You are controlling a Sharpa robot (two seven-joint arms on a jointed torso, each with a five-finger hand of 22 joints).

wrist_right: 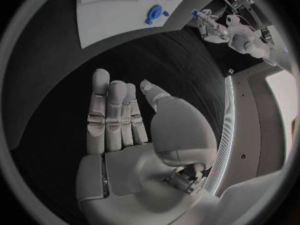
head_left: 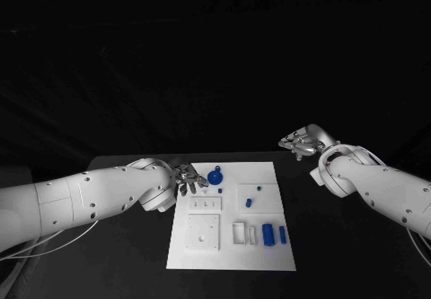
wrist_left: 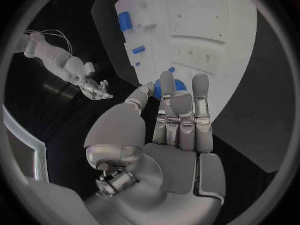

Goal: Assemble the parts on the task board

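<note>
Our left hand [head_left: 190,180], fingers closed on a small blue part, reaches the round blue part [head_left: 215,177]; we may push it off the task board [head_left: 232,258].

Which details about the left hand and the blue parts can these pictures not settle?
- Left wrist view: the left hand fingers cover most of the round blue part; whether they touch it is unclear.
- Head view: that part lies just beside the fingertips; a gap is too small to judge.
- Head view: whether the blue cylinders stand in slots or lie loose on the task board is too small to tell.
</note>
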